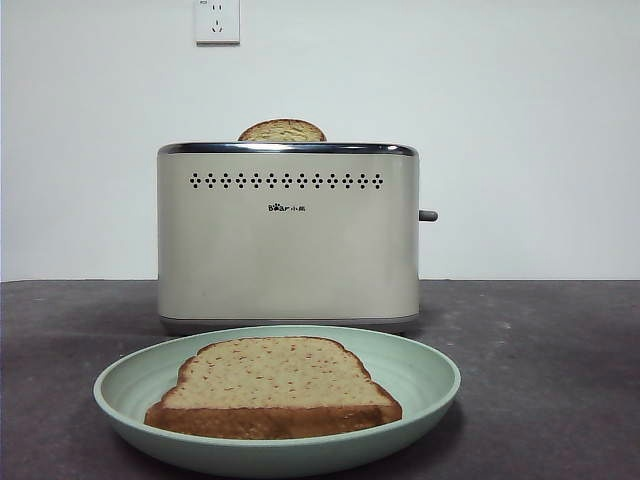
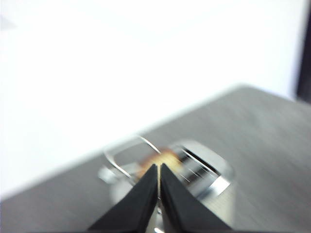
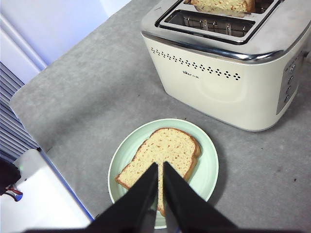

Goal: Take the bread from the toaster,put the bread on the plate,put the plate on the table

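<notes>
The bread (image 1: pixel 272 385) lies flat on the pale green plate (image 1: pixel 430 375), which rests on the table (image 1: pixel 540 350) in front of the cream toaster (image 1: pixel 288 240). A second slice (image 1: pixel 283 131) shows as a domed top in the toaster's far slot. In the right wrist view my right gripper (image 3: pixel 160 165) is shut and empty, high above the bread (image 3: pixel 167 145) and plate (image 3: pixel 206 165); the toaster (image 3: pixel 218 87) has its near slot (image 3: pixel 209 22) empty. My left gripper (image 2: pixel 159 167) is shut and empty, high above the blurred toaster (image 2: pixel 209 167). Neither gripper shows in the front view.
A white wall with a socket (image 1: pixel 217 20) stands behind the toaster. In the right wrist view the table's edge runs beside a white box (image 3: pixel 43 199) and a blue-white panel (image 3: pixel 19 63). The toaster's knob (image 1: pixel 428 215) sticks out on its side.
</notes>
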### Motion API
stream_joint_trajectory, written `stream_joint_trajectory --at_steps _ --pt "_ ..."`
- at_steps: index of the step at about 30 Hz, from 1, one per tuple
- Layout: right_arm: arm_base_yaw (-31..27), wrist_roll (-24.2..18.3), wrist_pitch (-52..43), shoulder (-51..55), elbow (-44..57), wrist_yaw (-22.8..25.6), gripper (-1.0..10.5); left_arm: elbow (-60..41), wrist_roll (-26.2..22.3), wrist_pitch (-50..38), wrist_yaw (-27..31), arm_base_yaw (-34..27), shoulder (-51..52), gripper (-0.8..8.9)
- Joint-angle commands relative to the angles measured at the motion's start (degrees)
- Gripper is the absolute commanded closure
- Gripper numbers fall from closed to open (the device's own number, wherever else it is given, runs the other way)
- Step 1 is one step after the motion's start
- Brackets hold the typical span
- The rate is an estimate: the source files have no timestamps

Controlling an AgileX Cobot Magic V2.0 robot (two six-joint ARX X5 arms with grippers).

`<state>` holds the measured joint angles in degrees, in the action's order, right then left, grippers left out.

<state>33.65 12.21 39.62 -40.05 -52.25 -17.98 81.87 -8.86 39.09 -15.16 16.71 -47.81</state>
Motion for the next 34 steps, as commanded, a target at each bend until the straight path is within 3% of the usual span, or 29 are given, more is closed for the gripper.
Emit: stream_joint_trajectory --at_steps 1,7,12,22,34 --pt "0.3 -0.7 -0.6 -0.3 -0.4 0.0 9.4 -8.3 0.6 -9.4 0.4 -4.3 5.3 8.06" --pt "0.3 -0.7 -0.6 -0.2 -0.4 0.0 9.4 -29.9 0.8 -26.4 6.4 -11.5 18.3 8.06" --pt "0.3 -0.7 -0.6 -0.2 -0.4 0.0 9.4 -45.1 2.3 -32.7 6.8 -13.4 26.9 8.06" --pt "0.3 -0.7 -0.6 -0.2 -0.4 0.0 9.4 -65.9 8.5 -34.8 7.8 -14.5 39.3 8.06" --pt "0.3 -0.7 -0.6 -0.2 -0.4 0.0 9.4 -78.0 10.0 -34.0 9.1 -14.5 46.3 8.06"
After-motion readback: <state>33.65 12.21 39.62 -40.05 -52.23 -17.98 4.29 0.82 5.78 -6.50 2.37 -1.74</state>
